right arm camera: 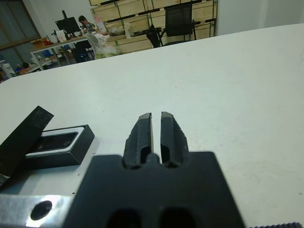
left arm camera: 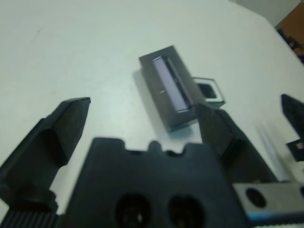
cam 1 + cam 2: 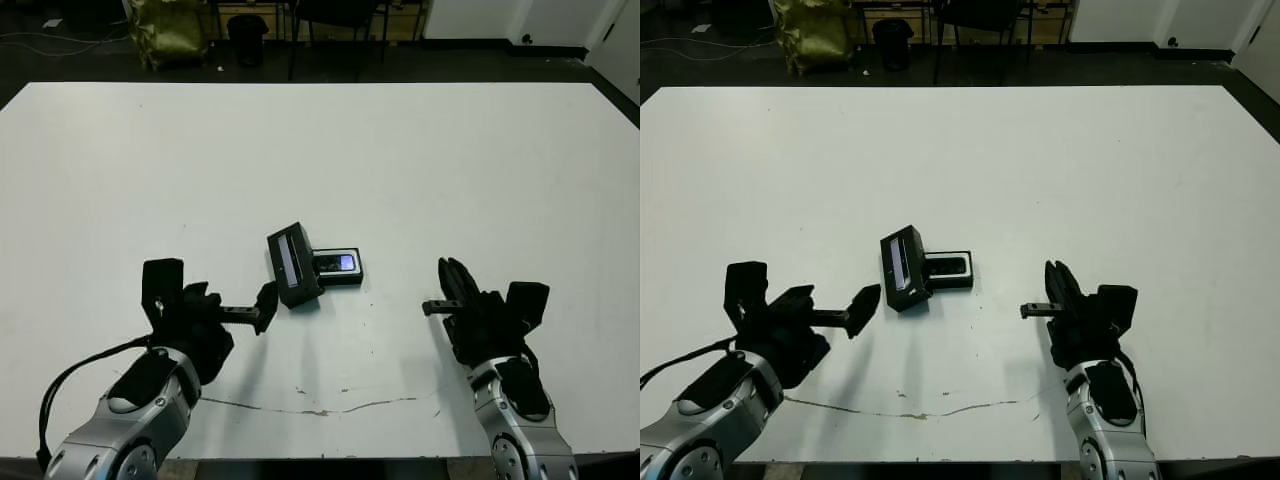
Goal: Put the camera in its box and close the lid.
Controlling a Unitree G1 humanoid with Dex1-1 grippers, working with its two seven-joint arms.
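- White table [image 3: 420,160] is seen, dark floor behind it.
- Glossy black slim camera [image 3: 337,263] is seated in the shallow black box [image 3: 338,277].
- Flat black window-strip lid [image 3: 293,264] is propped tilted against it.
- Left gripper [image 2: 142,128] is spread wide, empty; right gripper [image 1: 156,135] is nearly closed, empty.

Silver-grey forearms, black wrists, black fingers [image 3: 266,305], black cable at left arm.
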